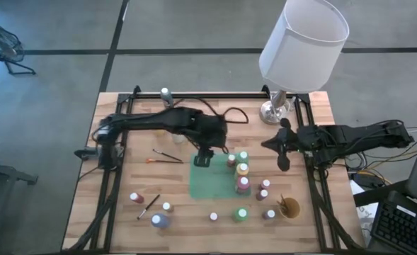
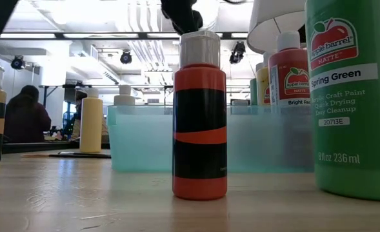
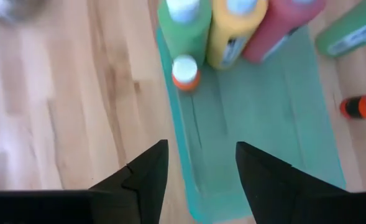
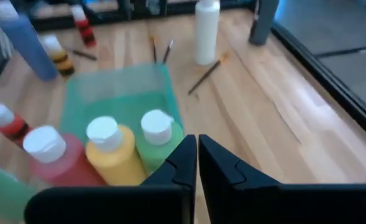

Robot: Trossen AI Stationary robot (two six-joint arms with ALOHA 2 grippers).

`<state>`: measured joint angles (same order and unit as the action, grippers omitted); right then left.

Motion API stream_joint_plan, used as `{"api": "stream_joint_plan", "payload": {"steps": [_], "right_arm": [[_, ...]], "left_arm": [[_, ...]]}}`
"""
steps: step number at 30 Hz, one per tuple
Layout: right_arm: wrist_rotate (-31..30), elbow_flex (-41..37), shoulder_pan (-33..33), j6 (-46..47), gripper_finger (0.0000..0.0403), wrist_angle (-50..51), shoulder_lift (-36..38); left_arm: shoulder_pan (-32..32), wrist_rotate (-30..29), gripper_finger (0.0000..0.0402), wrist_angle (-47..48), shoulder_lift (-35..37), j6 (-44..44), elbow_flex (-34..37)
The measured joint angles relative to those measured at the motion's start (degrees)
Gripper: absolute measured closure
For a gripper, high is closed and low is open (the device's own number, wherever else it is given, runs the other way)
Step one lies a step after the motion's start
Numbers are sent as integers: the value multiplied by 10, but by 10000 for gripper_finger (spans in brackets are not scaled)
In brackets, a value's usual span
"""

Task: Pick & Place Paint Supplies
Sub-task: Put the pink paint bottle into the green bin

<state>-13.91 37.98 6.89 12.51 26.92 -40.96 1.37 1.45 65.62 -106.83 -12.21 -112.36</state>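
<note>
Pale wood for the table (image 1: 123, 234), with a green tray (image 1: 207, 185) near its middle. Inside the tray, along the edge toward the right arm, a row of three large paint bottles: green bottle (image 3: 183, 25), yellow bottle (image 3: 235, 31), red bottle (image 3: 282, 25), all upright and pale-capped, standing close together. Just beside the green one, a small orange bottle (image 3: 186, 71) with a white cap, also upright in the tray.

Left gripper (image 3: 201, 149) above the tray's corner on the left arm's side — fingers apart, nothing between them, no contact with any bottle. Right gripper (image 4: 197, 146) just beyond the row of three, on the right arm's side of the tray, fingers pressed together and holding nothing.

Elsewhere on the wood, more supplies scattered toward the front edge: a Spring Green bottle (image 2: 351, 96) standing outside the tray, an orange-and-black bottle (image 2: 200, 129) upright near it, a blue bottle (image 1: 160, 221) at the front left, a white-capped small red bottle (image 1: 135, 197) near that. Two thin brushes (image 1: 167, 156) flat on the table beside the left arm, another brush (image 1: 149, 205) farther forward. A tall white bottle (image 1: 166, 93) at the back edge. At the front right a tan cup (image 1: 289, 207); at the back right a lamp (image 1: 304, 42) with a white shade.

Beyond the table, in the low view — a seated person (image 2: 25, 116), far off.
</note>
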Motion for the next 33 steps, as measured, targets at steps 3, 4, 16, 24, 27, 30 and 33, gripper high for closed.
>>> {"api": "stream_joint_plan", "payload": {"steps": [3, 4, 16, 24, 27, 30, 33], "right_arm": [[-39, 40, 29, 16, 373, 58, -45], [-54, 56, 38, 27, 367, 89, -63], [-40, 284, 112, 269, 280, 380, -253], [56, 366, 114, 533, 242, 455, -337], [91, 376, 116, 625, 231, 470, -358], [112, 379, 120, 688, 221, 478, -372], [114, 381, 127, 724, 213, 481, -384]], "left_arm": [[0, 6, 211, -97, 69, -15, 96], [0, 7, 211, -129, 92, -19, 130], [0, 6, 213, -542, 334, -66, 504], [1, -7, 213, -774, 412, -102, 650], [1, -27, 213, -804, 426, -108, 672], [2, -56, 213, -807, 432, -116, 679], [2, -66, 213, -806, 432, -117, 686]]}}
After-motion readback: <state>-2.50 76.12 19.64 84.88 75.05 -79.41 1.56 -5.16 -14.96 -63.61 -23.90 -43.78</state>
